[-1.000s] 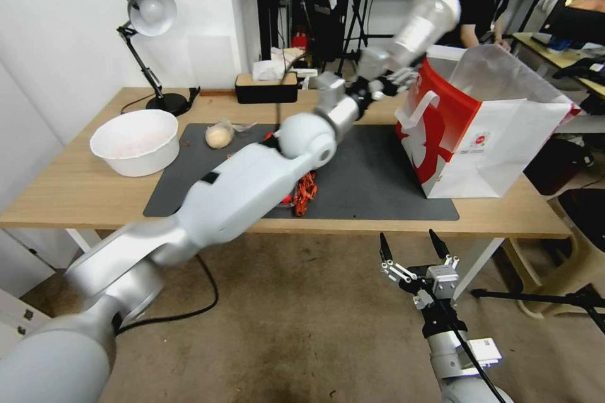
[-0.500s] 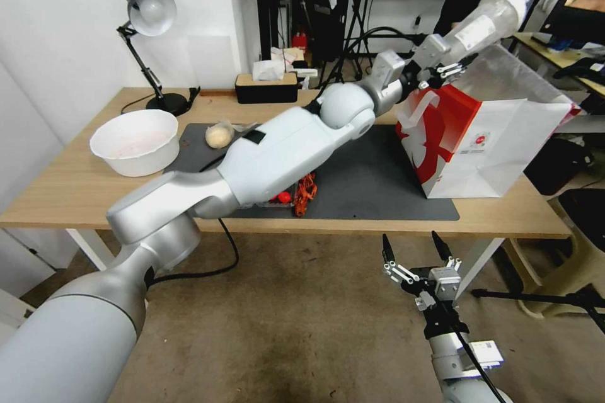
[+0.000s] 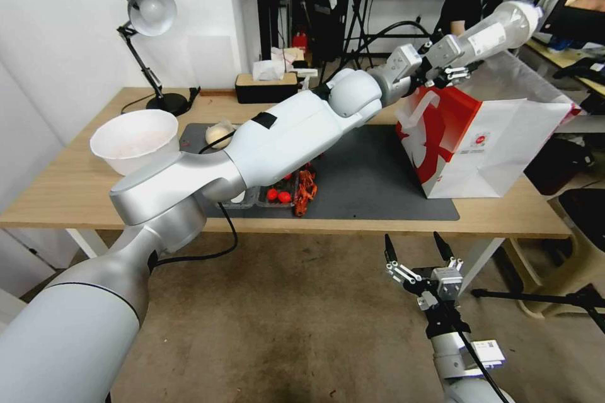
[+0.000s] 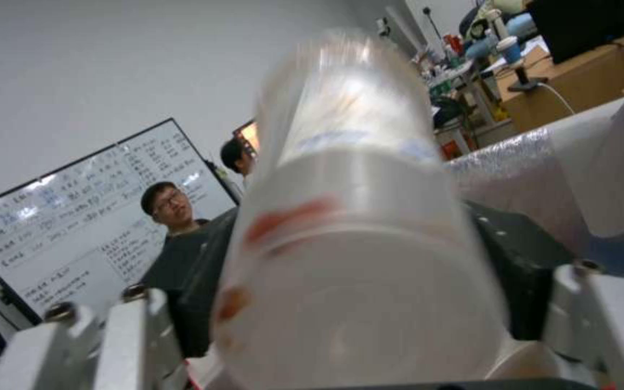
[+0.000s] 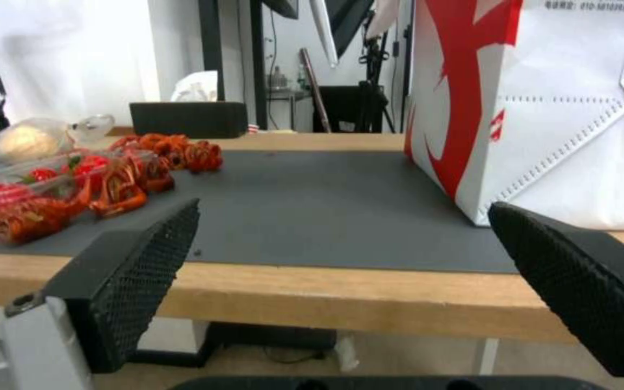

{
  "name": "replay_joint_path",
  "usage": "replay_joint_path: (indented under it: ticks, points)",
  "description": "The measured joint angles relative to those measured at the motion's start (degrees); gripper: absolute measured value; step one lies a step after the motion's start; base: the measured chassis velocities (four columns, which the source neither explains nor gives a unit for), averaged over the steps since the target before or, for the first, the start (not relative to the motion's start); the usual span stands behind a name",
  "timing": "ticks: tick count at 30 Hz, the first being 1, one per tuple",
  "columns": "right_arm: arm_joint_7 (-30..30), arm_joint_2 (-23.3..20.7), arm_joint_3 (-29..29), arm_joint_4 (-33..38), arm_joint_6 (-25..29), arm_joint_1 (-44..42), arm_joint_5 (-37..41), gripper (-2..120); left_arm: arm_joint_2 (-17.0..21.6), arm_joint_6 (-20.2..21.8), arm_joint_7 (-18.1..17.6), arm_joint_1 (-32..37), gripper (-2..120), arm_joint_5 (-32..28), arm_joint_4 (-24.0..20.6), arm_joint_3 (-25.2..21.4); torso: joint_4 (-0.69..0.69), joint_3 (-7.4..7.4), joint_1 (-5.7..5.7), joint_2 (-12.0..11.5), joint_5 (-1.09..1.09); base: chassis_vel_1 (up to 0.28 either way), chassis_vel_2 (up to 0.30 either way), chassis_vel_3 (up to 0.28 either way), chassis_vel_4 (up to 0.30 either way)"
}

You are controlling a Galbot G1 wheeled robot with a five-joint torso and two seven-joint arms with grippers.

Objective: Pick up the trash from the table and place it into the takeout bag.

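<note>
My left gripper is opening around the clear labelled bottle, which is tilted in the air over the open top of the red-and-white takeout bag. In the left wrist view the bottle sits between the dark pads, with the bag's translucent edge just beyond. A bagged bun and red crayfish shells lie on the table's dark mat. My right gripper hangs open and empty below the table's front edge. In its wrist view the right gripper faces the bag.
A white bowl stands on the left of the wooden table, with a desk lamp behind it. A black tissue box sits at the back edge. A clear tray with red bits lies under my left arm.
My left arm has swung right and stretched out, carrying the bottle from the bag's left side to above its open top. The right gripper has hardly moved.
</note>
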Motion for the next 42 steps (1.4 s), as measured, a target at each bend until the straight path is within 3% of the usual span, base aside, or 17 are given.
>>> replay_joint_path:
  ticks: [2,3,8,15,20,23,24,27,28,31,36,40,41,42]
  points:
    - [0.0,0.0,0.1,-0.2,0.1,0.0,0.1,100,0.1,0.0,0.0,0.1,79,0.1,0.0,0.0,0.0,0.0,0.0,0.0,0.01,0.0,0.0,0.0,0.0]
    - [-0.1,-0.1,0.2,-0.3,0.2,0.0,0.2,100,0.3,0.0,0.0,0.1,87,0.1,-0.1,0.0,0.0,0.0,0.0,0.0,0.0,0.0,0.0,0.0,0.0]
    - [-0.1,-0.2,0.2,-0.3,0.2,0.0,0.9,100,0.5,-0.1,-0.1,0.2,99,0.1,-0.2,-0.4,0.0,0.0,0.0,0.0,0.0,0.0,0.0,0.0,0.0]
    - [-0.1,-0.2,-0.1,-0.1,-0.1,0.1,1.1,100,2.0,0.0,-2.0,2.0,100,-0.1,-2.1,-2.4,-0.01,0.0,0.0,0.0,0.0,0.0,0.0,0.0,0.0]
    - [-0.1,-0.1,-0.3,-0.1,-0.2,0.1,1.1,100,6.5,0.8,-5.1,6.2,100,-0.6,-7.0,-5.6,0.0,0.0,0.0,0.0,-0.01,0.0,0.0,0.0,0.0]
    - [-0.1,-0.1,-0.3,-0.1,-0.2,0.0,1.1,100,11.8,2.7,-9.5,12.3,100,-0.2,-14.3,-10.7,0.0,0.0,0.0,0.0,-0.02,0.0,0.0,0.0,0.0]
    - [-0.1,-0.1,-0.3,-0.1,-0.2,0.0,1.1,100,11.8,2.7,-9.5,12.3,100,-0.2,-14.3,-10.7,0.0,0.0,0.0,0.0,-0.02,0.0,0.0,0.0,0.0]
    - [-0.1,0.0,-0.3,-0.1,-0.2,0.0,1.1,100,16.1,3.8,-12.1,18.3,100,0.6,-20.4,-14.6,-0.01,0.0,0.0,0.0,-0.03,0.0,0.0,0.0,0.0]
    - [-0.1,0.0,-0.3,-0.1,-0.2,0.0,1.1,100,16.1,3.8,-12.1,18.3,100,0.6,-20.4,-14.6,-0.01,0.0,0.0,0.0,-0.03,0.0,0.0,0.0,0.0]
    - [-0.1,0.1,-0.5,-0.1,-0.2,0.0,0.9,100,21.8,2.6,-12.7,26.4,100,2.2,-25.7,-20.1,0.01,0.0,0.0,0.0,-0.04,0.0,0.0,0.0,0.0]
    - [-0.1,0.4,-0.8,0.0,-0.2,-0.1,0.4,100,26.2,1.3,-12.6,34.2,100,3.4,-30.2,-25.8,0.02,-0.01,0.0,0.0,-0.03,0.0,0.0,0.0,0.0]
    - [-0.1,0.3,-0.8,0.2,-0.2,0.1,0.3,100,29.7,0.7,-9.9,50.1,100,6.9,-37.1,-38.2,0.01,0.0,0.0,0.0,-0.06,0.0,0.0,0.0,0.0]
    - [-0.1,0.3,-0.8,0.2,-0.2,0.1,0.3,100,29.7,0.7,-9.9,50.1,100,6.9,-37.1,-38.2,0.01,0.0,0.0,0.0,-0.06,0.0,0.0,0.0,0.0]
    - [-0.1,0.2,-0.8,0.2,-0.2,0.2,0.3,100,30.3,0.3,-9.7,55.0,100,7.6,-39.3,-42.1,0.02,-0.01,0.0,0.0,0.03,0.0,0.0,0.0,0.0]
